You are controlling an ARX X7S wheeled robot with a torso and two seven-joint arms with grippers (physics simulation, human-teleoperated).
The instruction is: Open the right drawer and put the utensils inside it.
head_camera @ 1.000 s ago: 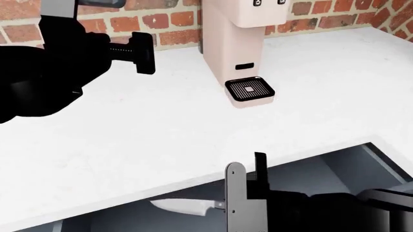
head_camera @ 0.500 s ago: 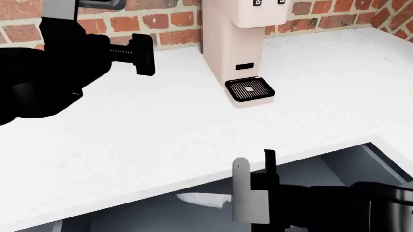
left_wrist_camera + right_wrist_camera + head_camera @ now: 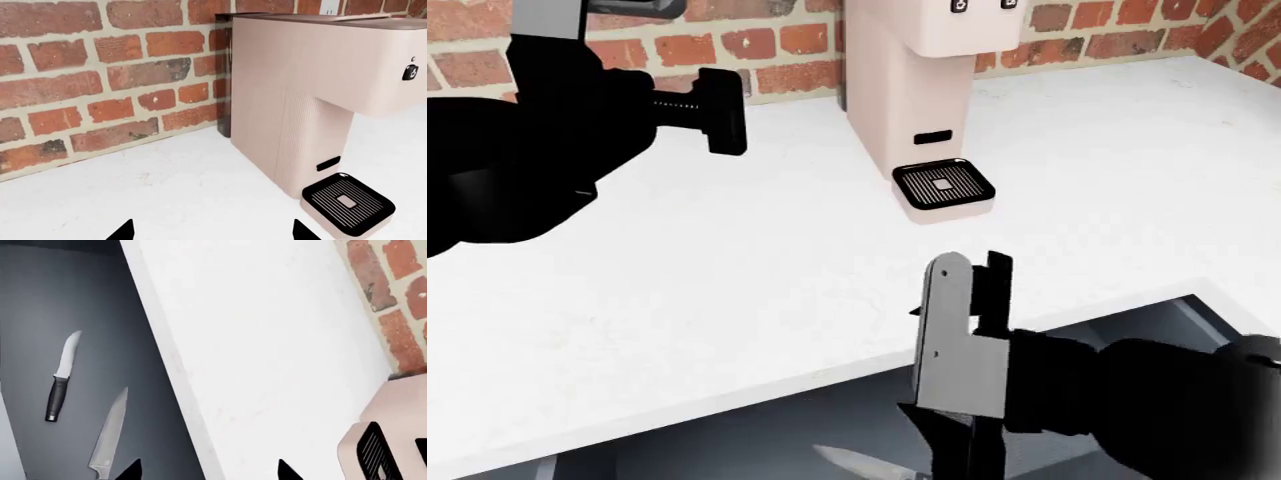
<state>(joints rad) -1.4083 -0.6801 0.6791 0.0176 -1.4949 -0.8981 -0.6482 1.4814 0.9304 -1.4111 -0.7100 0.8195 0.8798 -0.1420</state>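
Observation:
The right drawer (image 3: 1108, 345) stands pulled open below the counter's front edge, its grey inside (image 3: 40, 305) showing. Both utensils lie in it: a small knife (image 3: 60, 377) with a black handle and, beside it, the larger knife's silver blade (image 3: 110, 435), its handle out of frame. In the head view only a blade tip (image 3: 861, 462) shows. My right gripper (image 3: 972, 285) hangs open and empty above the counter's front edge, over the drawer (image 3: 208, 474). My left gripper (image 3: 718, 110) is raised at the back left, open and empty (image 3: 212, 234).
A beige coffee machine (image 3: 908, 70) with a black drip tray (image 3: 944, 185) stands at the back of the white counter (image 3: 761, 260), against a brick wall (image 3: 80, 75). The same machine (image 3: 313, 85) fills the right part of the left wrist view.
My right gripper has risen from drawer level to above the counter's edge. The silver blade that was beside its fingers now lies lower in the drawer. The left arm has not moved.

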